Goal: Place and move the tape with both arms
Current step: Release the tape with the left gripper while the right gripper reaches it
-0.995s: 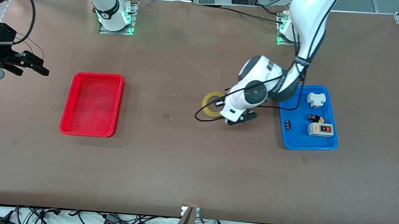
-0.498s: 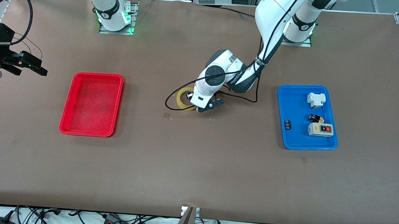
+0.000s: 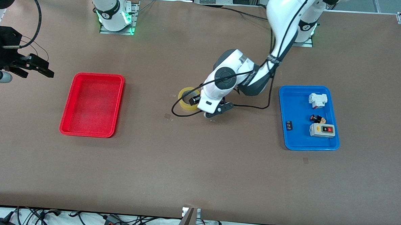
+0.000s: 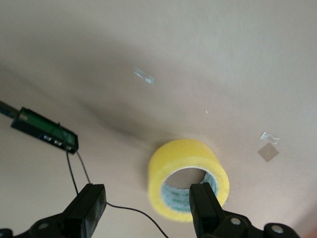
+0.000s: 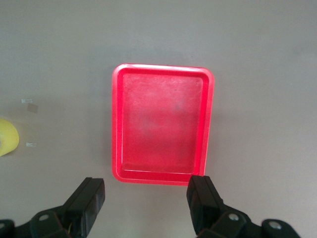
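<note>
Now the tape (image 3: 189, 99) lies on the tabletop (image 3: 198, 166) between the trays, released, the left claw (image 4: 148, 210) wide open and empty just above it, so next the open, empty right claw (image 5: 143, 198), waiting near the red tray (image 3: 90, 132), must reach over.

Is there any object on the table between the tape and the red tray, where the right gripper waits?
Nothing visible does. Between the tape and the red tray lies bare table. The right gripper hangs open near the tray.

A brown table (image 3: 198, 166) fills the frame; tangled cables (image 3: 80, 219) run along its lower edge on white flooring.
</note>
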`<state>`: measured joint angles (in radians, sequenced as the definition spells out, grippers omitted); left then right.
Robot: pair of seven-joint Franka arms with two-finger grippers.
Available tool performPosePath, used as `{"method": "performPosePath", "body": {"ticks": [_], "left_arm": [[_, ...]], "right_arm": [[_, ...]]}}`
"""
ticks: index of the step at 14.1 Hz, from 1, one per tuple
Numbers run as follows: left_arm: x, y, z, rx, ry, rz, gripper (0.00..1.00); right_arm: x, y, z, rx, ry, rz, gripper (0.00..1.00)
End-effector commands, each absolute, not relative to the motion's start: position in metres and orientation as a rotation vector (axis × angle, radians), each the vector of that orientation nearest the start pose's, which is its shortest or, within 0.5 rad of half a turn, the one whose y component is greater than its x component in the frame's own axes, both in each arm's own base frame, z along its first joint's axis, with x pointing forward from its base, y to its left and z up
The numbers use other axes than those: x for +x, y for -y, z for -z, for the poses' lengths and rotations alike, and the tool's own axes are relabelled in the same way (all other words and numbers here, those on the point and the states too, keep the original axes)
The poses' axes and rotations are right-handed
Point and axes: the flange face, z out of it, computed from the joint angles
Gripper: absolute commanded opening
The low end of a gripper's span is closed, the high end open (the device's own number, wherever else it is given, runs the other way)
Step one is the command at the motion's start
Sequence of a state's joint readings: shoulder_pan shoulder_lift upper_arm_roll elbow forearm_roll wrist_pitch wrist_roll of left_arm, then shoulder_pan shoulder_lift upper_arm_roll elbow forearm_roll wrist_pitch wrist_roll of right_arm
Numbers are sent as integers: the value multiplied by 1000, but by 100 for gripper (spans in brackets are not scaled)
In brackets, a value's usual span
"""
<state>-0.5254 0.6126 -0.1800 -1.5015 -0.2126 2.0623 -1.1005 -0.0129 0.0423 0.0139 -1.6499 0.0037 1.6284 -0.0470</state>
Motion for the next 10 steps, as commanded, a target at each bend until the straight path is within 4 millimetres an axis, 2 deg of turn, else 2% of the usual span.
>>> {"method": "performPosePath", "body": {"ticks": [1, 3, 4, 7, 8, 10], "left_arm": [[568, 362, -387, -3076, 914, -407, 100], [583, 299, -418, -3061, 844, -424, 100], [588, 266, -430, -3060, 791, -458, 100], [591, 171, -466, -3104, 571, -504, 100], [586, 147, -477, -3117, 505, -494, 100], [575, 117, -487, -3123, 421, -465, 100]], "right_arm": [[572, -28, -542, -3132, 171, -214, 100], [575, -32, -529, -3122, 175, -269, 100], [581, -37, -512, -3104, 181, -304, 100], [595, -96, -469, -3041, 263, -319, 100], [598, -125, -453, -3039, 329, -322, 100], [599, -170, -420, -3040, 404, -344, 100]]}}
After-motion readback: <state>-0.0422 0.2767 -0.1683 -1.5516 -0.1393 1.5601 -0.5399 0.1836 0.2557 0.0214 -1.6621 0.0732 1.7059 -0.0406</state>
